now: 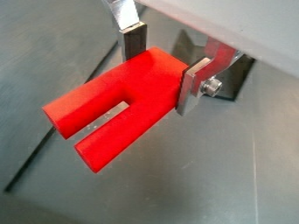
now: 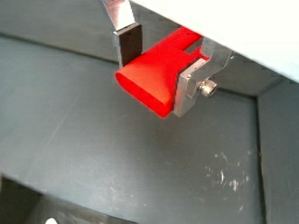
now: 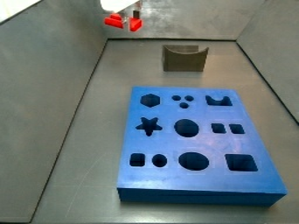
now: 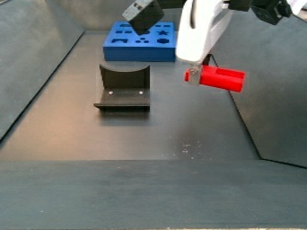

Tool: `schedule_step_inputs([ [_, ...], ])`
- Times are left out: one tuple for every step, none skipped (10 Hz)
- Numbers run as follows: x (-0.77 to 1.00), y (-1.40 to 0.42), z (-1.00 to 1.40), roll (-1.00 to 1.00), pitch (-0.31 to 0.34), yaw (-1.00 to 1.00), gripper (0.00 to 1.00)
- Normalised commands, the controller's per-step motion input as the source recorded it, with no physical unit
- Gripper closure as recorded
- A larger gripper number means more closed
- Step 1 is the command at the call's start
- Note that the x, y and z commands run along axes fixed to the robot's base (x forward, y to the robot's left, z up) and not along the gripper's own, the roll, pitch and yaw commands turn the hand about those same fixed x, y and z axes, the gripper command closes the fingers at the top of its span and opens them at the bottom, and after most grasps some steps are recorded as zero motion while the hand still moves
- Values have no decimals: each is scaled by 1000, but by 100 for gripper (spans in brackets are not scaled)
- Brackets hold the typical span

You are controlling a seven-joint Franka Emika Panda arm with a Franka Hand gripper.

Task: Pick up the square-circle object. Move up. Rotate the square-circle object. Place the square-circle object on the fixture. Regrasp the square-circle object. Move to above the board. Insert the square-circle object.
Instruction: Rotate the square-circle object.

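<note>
From my console the biggest thing on the grey floor was the board, a flat blue slab with its hexagon, star, circle and square cut-outs all unfilled; in a side view it showed as a blue shape lying beyond the fixture. The fixture stood just past the board's far edge, apart from it, a dark olive-brown block with its U-shaped notch facing up, and in a side view I could see its upright back and its base plate on the floor, with nothing resting on it. The gripper hung in the air off to the side of the fixture, well clear of the floor, under the white arm. I saw it clenched on the square-circle object, which jutted out sideways from the fingers as a small red block, away from the fixture. In both wrist views the silver fingers pressed on opposite faces of the red piece near its solid end, and in a wrist view the two prongs pointed away from the gripper over bare floor. In a side view the red piece was a small spot beyond the fixture, near the far wall.
</note>
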Motion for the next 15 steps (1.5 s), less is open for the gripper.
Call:
schedule_step_inputs([
  [16,25,-42,-2,-8,-1000,100],
  [16,25,-42,-2,-8,-1000,100],
  [16,25,-42,-3,-9,-1000,100],
  [16,25,-42,-3,-10,-1000,100],
  [16,25,-42,-3,-10,-1000,100],
  [15,25,-42,-3,-11,-1000,100],
  [15,25,-42,-4,-12,-1000,100],
  [15,25,-42,-4,-14,-1000,100],
  [14,25,-43,-5,-16,-1000,100],
  [14,25,-43,-6,-17,-1000,100],
  [13,24,-43,-7,-21,-1000,100],
  [13,24,-43,-9,-25,-1000,100],
  [12,24,-43,-11,-28,-1000,100],
  [11,24,-44,-11,-27,-599,100],
  [11,24,-44,-11,-27,-463,100],
])
